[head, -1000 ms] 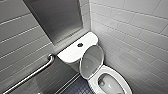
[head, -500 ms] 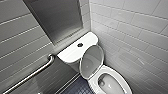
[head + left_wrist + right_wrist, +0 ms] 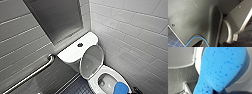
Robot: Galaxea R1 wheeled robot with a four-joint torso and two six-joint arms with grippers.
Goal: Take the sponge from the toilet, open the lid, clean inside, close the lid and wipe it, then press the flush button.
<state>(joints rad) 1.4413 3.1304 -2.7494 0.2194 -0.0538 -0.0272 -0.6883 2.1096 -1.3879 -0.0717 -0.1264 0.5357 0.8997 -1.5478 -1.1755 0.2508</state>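
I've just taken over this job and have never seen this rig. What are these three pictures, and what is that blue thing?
The machine is a wheeled robot with two arms. The wide picture comes from a camera on its head, looking down at a white toilet in a tiled corner. Its lid stands open against the tank, the flush button sits on the tank top, and a grab bar runs along the wall. The other two pictures come from cameras on the wrists. The left one faces the robot's own dark casing and a blue cable. The right one looks closely at the blue sponge, which the right gripper seems to hold at the bowl.
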